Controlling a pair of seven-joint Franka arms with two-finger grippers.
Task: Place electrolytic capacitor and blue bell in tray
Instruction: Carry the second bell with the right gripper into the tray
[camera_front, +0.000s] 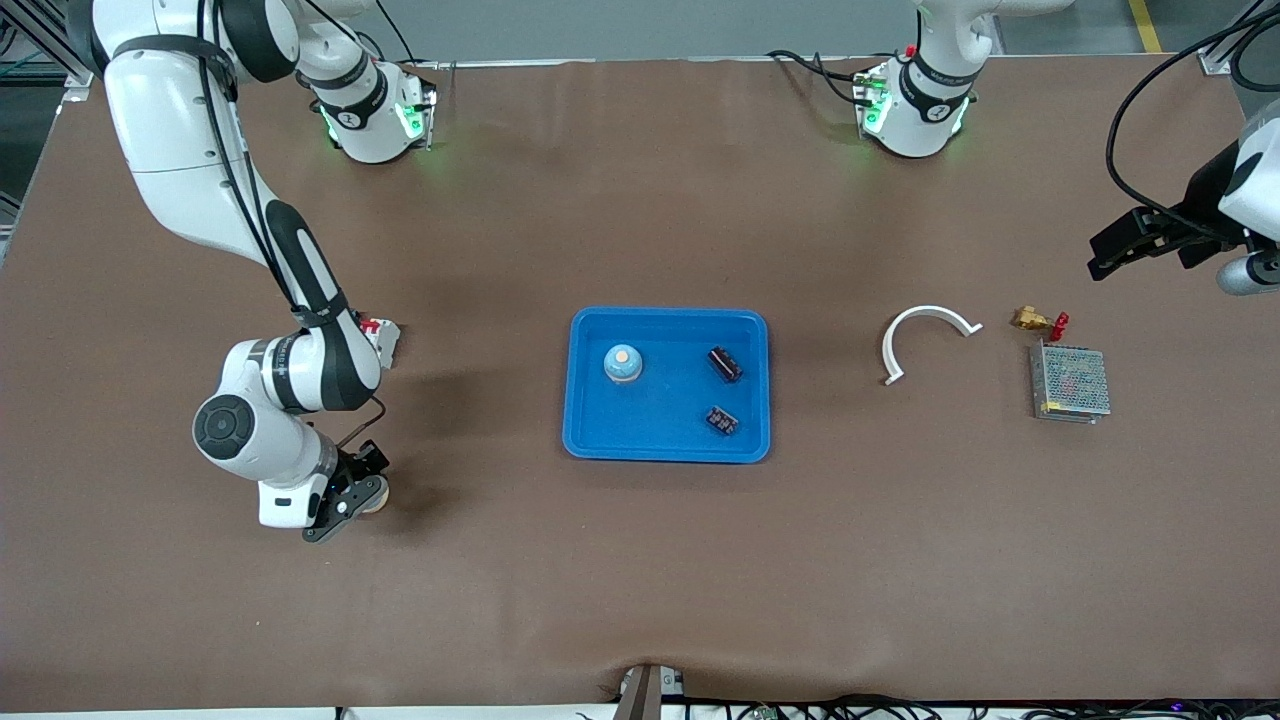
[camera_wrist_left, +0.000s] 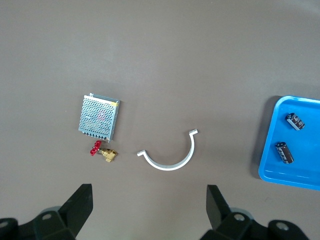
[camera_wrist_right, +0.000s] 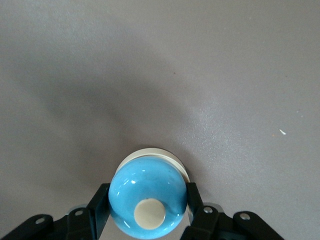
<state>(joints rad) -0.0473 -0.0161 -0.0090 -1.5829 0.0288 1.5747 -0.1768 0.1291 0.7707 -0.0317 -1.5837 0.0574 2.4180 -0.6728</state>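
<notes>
The right gripper is closed on a blue bell at the table's right-arm end, well apart from the tray. The tray already holds another bell and two capacitors. The next move likely requires carrying the held bell to the tray; the left gripper waits open.

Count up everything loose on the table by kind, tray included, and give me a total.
Bright-blue rectangular plastic tray: 1
Round blue bells with cream buttons: 2, one in the tray, one between the right gripper's fingers
Dark cylindrical electrolytic capacitors in the tray: 2
White curved plastic half-ring: 1
Perforated metal box: 1
Brass valve with red handle: 1
White-and-red block partly behind the right arm: 1
Total: 9
</notes>
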